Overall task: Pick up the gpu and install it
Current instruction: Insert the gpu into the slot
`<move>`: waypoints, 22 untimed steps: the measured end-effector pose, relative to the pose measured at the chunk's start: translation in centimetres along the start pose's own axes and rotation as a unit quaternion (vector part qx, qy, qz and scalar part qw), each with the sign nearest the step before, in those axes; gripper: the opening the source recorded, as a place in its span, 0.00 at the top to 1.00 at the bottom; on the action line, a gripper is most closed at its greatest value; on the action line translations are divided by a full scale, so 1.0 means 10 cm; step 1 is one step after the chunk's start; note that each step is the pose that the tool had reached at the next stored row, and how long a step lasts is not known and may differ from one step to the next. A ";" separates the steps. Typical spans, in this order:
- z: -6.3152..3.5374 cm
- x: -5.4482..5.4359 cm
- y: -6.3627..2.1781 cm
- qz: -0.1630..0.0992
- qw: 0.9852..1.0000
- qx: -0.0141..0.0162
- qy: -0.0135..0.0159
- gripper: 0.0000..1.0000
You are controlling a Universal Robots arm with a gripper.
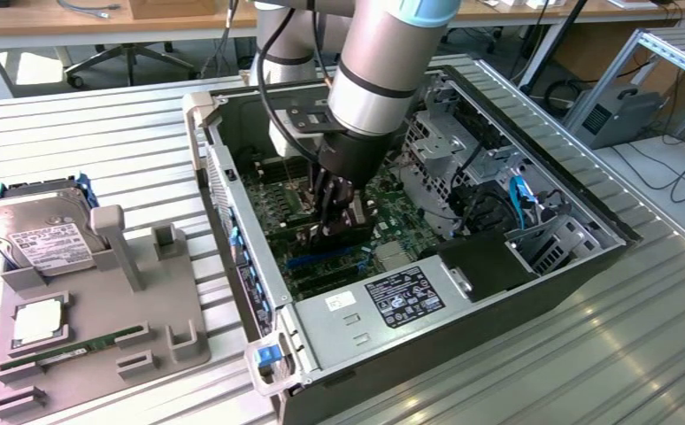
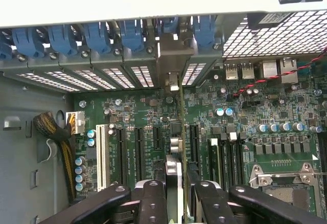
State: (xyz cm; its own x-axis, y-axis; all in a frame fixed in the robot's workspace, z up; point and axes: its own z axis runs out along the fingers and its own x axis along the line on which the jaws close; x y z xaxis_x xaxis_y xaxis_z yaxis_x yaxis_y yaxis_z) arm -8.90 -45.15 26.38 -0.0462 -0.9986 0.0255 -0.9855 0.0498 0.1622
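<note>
The gpu [image 2: 175, 144] stands on edge over the green motherboard [image 2: 255, 132], inside the open computer case [image 1: 532, 266]. In the wrist view I see it as a thin line running between two black slots [image 2: 138, 152]. Its silver bracket [image 2: 172, 60] rests against the rear wall, among the blue latches [image 2: 102, 35]. My gripper [image 2: 180, 196] is shut on the card's near end, one black finger [image 2: 153, 203] on each side. In the exterior view the gripper [image 1: 333, 217] reaches down into the middle of the case with the dark card [image 1: 340, 235] in it. I cannot tell whether the card is seated in its slot.
A grey parts holder [image 1: 142, 354] lies at the exterior view's left with a hard drive [image 1: 35, 235], a green memory stick [image 1: 71, 348] and a silver chip [image 1: 38, 320]. Inside the case are the power supply [image 1: 402, 297], drive cages [image 1: 449, 142] and the CPU socket [image 2: 286, 178].
</note>
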 end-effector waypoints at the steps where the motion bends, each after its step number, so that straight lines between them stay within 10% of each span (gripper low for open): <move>1: 0.001 0.00 0.000 0.000 1.000 0.000 0.000 0.73; 22: 0.016 0.00 -0.003 0.000 1.000 0.000 -0.001 0.73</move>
State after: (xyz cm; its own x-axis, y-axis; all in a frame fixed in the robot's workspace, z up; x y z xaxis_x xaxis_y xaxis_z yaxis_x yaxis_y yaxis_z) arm -8.90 -45.19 26.21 -0.0461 -0.9987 0.0238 -0.9855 0.0494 0.1622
